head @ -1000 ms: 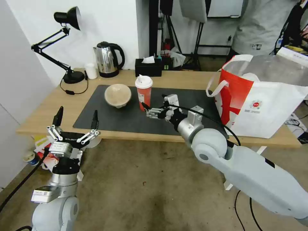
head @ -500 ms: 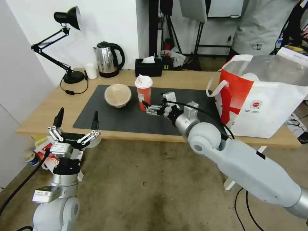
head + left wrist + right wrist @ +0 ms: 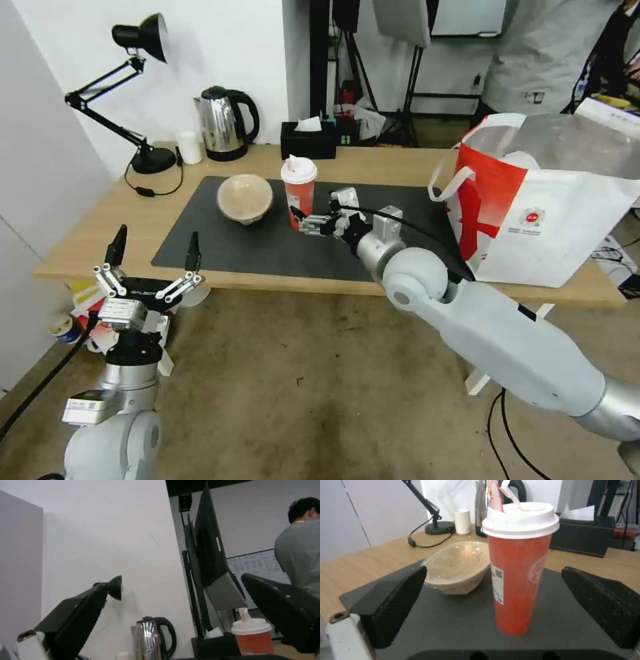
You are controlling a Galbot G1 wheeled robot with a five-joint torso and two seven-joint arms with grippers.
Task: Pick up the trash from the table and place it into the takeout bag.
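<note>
The tall red cup (image 3: 299, 193) with its white lid stands upright on the dark mat (image 3: 267, 250) of the table (image 3: 93, 230). Left of the cup sits the beige bowl (image 3: 245, 197). My right gripper (image 3: 312, 208) is open, low over the mat, right beside the cup. In the right wrist view the cup (image 3: 518, 567) stands just ahead of the gap of the right gripper (image 3: 493, 571), untouched, and the bowl (image 3: 460, 565) lies behind it. The takeout bag (image 3: 540, 207) stands open at the table's right end, something white and rounded inside. My left gripper (image 3: 152, 250) hangs open off the table's front left edge.
Along the back edge stand a black desk lamp (image 3: 143, 87), a steel kettle (image 3: 223, 123), a small white cup (image 3: 189, 147) and a black tissue box (image 3: 308, 139). A person stands behind the bag. Clutter lies on the floor under the table's left end.
My right gripper has slid forward and left across the mat, closing in on the red cup, still open. The left arm has sunk slightly.
</note>
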